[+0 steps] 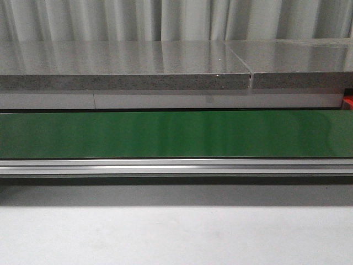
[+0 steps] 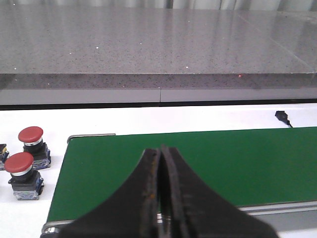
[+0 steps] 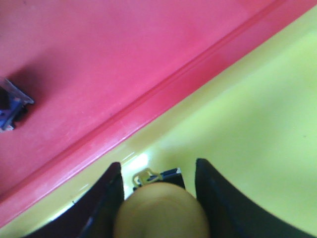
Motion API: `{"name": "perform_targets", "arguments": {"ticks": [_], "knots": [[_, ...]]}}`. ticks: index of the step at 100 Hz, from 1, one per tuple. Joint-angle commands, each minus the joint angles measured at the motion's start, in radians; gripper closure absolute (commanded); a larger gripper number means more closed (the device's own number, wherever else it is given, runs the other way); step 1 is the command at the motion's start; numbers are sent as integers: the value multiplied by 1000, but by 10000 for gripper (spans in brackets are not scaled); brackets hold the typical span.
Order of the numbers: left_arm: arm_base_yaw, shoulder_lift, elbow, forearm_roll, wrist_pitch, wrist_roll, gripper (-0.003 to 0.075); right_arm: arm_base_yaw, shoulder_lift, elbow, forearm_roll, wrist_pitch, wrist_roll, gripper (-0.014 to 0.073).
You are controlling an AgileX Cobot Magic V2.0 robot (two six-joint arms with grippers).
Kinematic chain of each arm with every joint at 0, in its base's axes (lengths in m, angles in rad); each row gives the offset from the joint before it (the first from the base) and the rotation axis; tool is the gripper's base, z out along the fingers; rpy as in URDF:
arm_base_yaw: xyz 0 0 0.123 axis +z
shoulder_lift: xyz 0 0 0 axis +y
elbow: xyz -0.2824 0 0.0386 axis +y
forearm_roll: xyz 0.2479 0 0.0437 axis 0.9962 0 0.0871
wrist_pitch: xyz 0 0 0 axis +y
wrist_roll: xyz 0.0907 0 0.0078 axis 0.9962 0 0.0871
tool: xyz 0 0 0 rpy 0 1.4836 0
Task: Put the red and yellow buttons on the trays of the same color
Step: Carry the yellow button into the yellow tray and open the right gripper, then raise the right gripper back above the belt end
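Observation:
In the right wrist view my right gripper (image 3: 156, 171) is closed around a yellow button (image 3: 161, 210), low over the yellow tray (image 3: 257, 119). The button's black base (image 3: 166, 174) shows just past the cap, at the tray floor. The red tray (image 3: 99, 59) lies right beside it, and part of another button's base (image 3: 10, 111) rests in it. In the left wrist view my left gripper (image 2: 161, 151) is shut and empty over the green belt (image 2: 223, 158). Two red buttons (image 2: 20, 168) (image 2: 32, 140) stand on the white table beside the belt's end. Neither gripper shows in the front view.
The green conveyor belt (image 1: 176, 134) runs across the front view with a metal rail (image 1: 176, 165) along its near side. A grey stone slab (image 1: 127, 69) lies behind it. A red edge (image 1: 348, 102) shows at the far right. A small black connector (image 2: 281, 115) lies on the white table.

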State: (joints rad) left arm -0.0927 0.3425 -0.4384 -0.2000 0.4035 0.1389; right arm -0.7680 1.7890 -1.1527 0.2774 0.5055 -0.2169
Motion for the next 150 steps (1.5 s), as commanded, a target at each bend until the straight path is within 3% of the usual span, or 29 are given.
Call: {"name": "perform_targets", "arguments": {"ticks": [1,26,48,56,87,150], "knots": [[-5,8,-27,-8,-75,-1,739,-6,-34,-11,2,-44,0,390],[-5,8,-27,-8,-75,-1,739,-6,-32,23,2,-67,0,358],[-5,8,-27,-8,-75,-1,739,-4,-34,23,20,-67,0,26],[-5,8,-27,-8,-75,-1,739,-3,-39,22,45,-66,0,-38],[-5,8,-27,-8,-75,-1,739,71,-180,21,59,-123,-23,-41],[-5,8,-27,-8,-75,-1,739,513,-647,79,59,-73,-182,-41]]}}
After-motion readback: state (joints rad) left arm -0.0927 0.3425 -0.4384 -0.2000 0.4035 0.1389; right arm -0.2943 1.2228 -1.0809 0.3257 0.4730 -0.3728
